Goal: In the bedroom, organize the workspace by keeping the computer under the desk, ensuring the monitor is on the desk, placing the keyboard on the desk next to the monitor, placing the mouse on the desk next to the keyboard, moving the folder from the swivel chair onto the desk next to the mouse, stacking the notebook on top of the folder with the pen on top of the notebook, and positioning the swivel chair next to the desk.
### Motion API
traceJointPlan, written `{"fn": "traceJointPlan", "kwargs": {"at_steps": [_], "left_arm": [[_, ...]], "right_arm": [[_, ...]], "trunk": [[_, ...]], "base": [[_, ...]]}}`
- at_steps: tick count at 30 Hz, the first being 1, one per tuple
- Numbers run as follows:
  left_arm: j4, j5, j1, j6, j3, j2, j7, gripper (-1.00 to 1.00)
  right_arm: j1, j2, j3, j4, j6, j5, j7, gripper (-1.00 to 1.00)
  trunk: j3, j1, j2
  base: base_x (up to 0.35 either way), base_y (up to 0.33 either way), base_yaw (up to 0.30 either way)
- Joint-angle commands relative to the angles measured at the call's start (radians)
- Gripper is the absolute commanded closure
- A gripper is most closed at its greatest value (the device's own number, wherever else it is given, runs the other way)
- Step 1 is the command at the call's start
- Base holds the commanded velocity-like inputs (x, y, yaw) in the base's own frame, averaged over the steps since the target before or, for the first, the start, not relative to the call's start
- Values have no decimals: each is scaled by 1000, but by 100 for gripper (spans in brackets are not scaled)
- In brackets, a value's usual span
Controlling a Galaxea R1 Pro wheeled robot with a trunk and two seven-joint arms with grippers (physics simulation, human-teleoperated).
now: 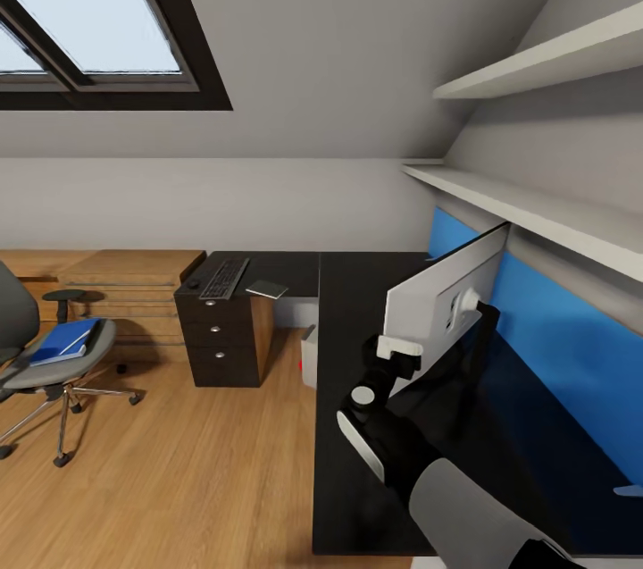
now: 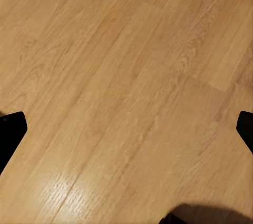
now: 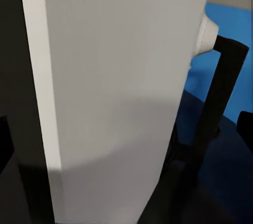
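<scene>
One monitor is sitting on the black desk, white back turned to the robot, its stand planted toward the blue wall panel. Its long axis is running from about 7 o'clock to 1 o'clock across the head view, along the desk's right wing. The right gripper is reaching in at the screen's near end, and the monitor is lying just ahead of it toward 1 o'clock; in the right wrist view the white panel is standing between the dark fingertips at the frame edges, so the jaws look spread around its edge, though I cannot tell whether they are touching it. The right arm is plainly the nearer one. The left gripper is hanging spread apart over bare wood floor. Further out, at 10 o'clock, the keyboard and mouse are lying on the desk's far wing above the drawers, with what may be the notebook beside them. At 9 o'clock the folder is resting on the chair, well apart from the desk.
</scene>
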Motion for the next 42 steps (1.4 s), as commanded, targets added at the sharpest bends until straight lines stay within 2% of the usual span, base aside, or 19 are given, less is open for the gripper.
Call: {"fn": "traceJointPlan", "kwargs": {"at_steps": [1,19,34,42], "left_arm": [[-2,7,1,-3,-8,1,8,-100],[-2,7,1,-3,-8,1,8,-100],[-2,6,1,-9,-8,1,8,-100],[-2,6,1,-32,-8,1,8,-100]], "right_arm": [[-2,0,1,1,-6,-9,-4,-100],[-2,0,-10,1,-4,-10,-6,-100],[-2,0,-10,1,-4,-10,-5,-100],[-2,0,-10,2,-4,-10,-3,-100]], "trunk": [[-1,0,-1],[-1,0,-1],[-1,0,-1],[-1,0,-1]], "base": [[0,0,0],[-48,-30,0],[-248,-206,0],[-73,-321,0]]}}
